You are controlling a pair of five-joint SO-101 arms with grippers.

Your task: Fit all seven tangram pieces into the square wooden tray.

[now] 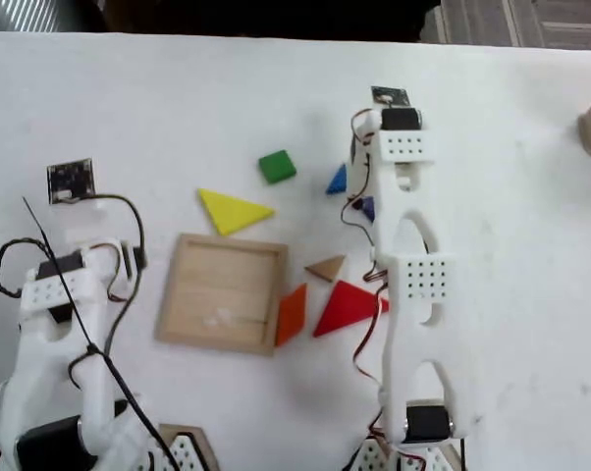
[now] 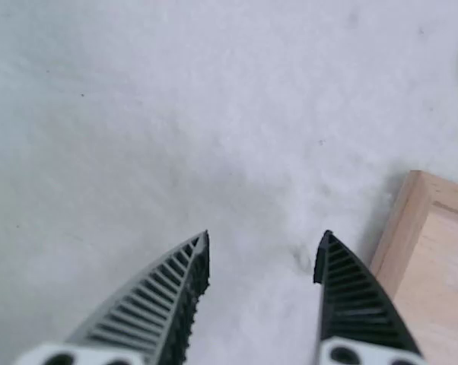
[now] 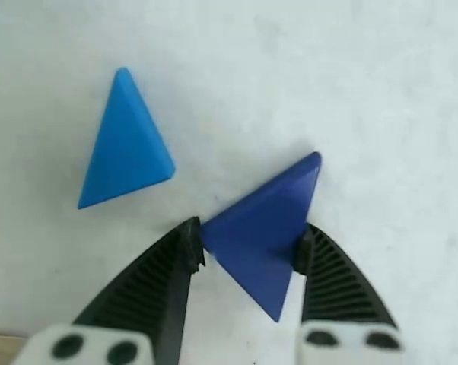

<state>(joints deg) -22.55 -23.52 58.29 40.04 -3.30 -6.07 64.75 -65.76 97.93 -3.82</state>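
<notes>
Holding the dark blue triangle, the right gripper has its jaws closed against two opposite edges of the piece. Whether the piece rests on the table or is raised off it cannot be told. The light blue triangle lies near it, apart from the gripper.

In the high view, the right arm extends from the lower edge of the frame up through the centre right. The dark blue triangle shows just beside the arm, partly covered by it. The light blue triangle sits just to its upper left.

The left gripper is wide open above bare table, with nothing between its jaws. A corner of the tray lies close beside one jaw. The left arm occupies the lower left of the high view.

The tray sits at the centre of the high view, slightly left of the middle. All seven pieces are outside it:
- green square: above the tray, upper centre.
- yellow triangle: just above the tray's top edge.
- tan triangle: just right of the tray's upper right corner.
- orange parallelogram: touching or nearly touching the tray's right edge.
- red triangle: right of the orange parallelogram, beside the right arm.
</notes>
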